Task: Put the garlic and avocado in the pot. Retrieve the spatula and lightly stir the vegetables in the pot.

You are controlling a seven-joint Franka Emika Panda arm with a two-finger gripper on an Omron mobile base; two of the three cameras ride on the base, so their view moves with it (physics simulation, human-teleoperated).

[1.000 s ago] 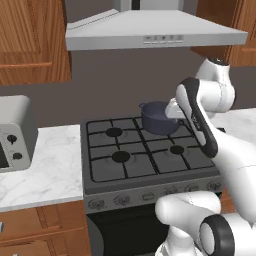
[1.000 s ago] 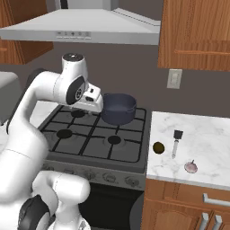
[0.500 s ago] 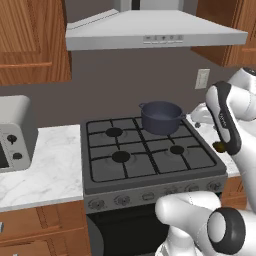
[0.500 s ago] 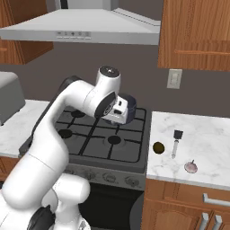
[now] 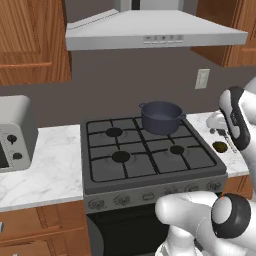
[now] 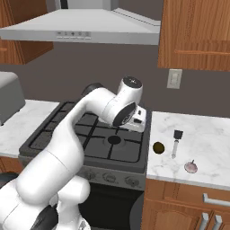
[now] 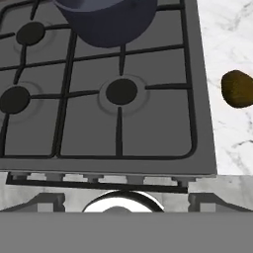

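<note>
The pot (image 5: pixel 161 116) stands on the stove's (image 5: pixel 150 160) back right burner, its two small handles out to the sides; from these angles its inside cannot be seen, so what it holds cannot be told. In the hand view its dark rounded wall (image 7: pixel 111 20) sits beyond the front right burner (image 7: pixel 121 92). To the right of the stove runs a marble worktop (image 6: pixel 206 148). On it the avocado (image 6: pixel 158 148) lies just beside the stove's right edge, near the front. Farther right lies the spatula (image 6: pixel 175 142), black end toward the wall, thin grey length toward the front. Right of that, near the worktop's front edge, is a small pale pinkish lump (image 6: pixel 191 167), possibly the garlic. A toaster (image 5: pixel 14 132) stands on the worktop left of the stove, and a range hood (image 5: pixel 155 32) hangs above it. The tool (image 6: pixel 138 120) hovers over the stove's right side, beside the worktop, jaws spread wide and holding nothing. The avocado (image 7: pixel 238 89) lies just right of it and a little ahead, with nothing between them.
</note>
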